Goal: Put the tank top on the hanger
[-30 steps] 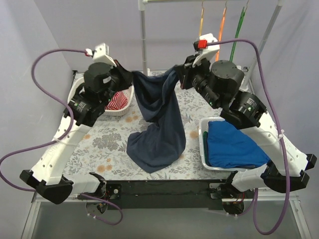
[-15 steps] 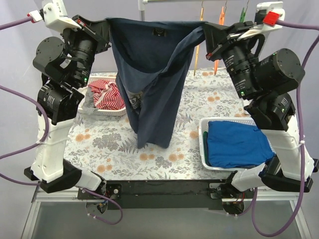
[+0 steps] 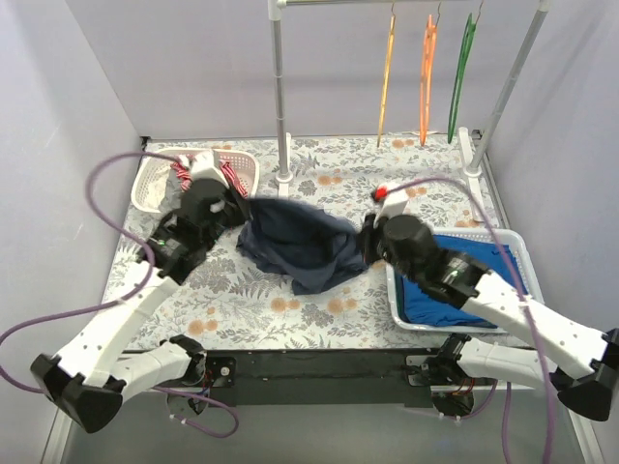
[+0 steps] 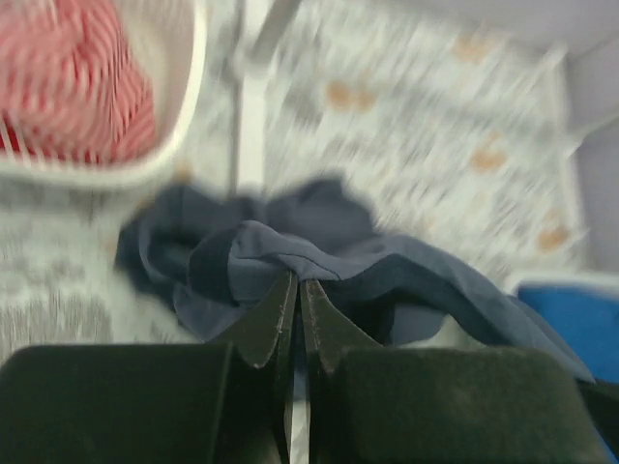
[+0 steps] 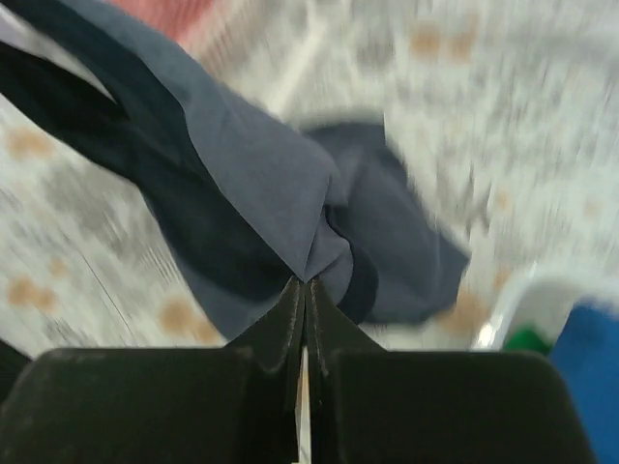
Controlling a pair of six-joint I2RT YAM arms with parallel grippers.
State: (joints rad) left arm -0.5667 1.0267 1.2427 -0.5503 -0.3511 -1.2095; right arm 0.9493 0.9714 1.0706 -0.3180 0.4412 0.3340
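Between the two sets of fingers, the tank top sags in a heap on the table.
The left gripper is pinched tight on a fold of the dark cloth, and the right gripper is clamped likewise on another edge, with the garment bunched just ahead of both. Far beyond the fingers, the yellow hanger hangs on the rail beside an orange hanger and a green hanger, well apart from the garment. A basket of striped cloth sits near the left fingers, and a tray of blue cloth near the right fingers.
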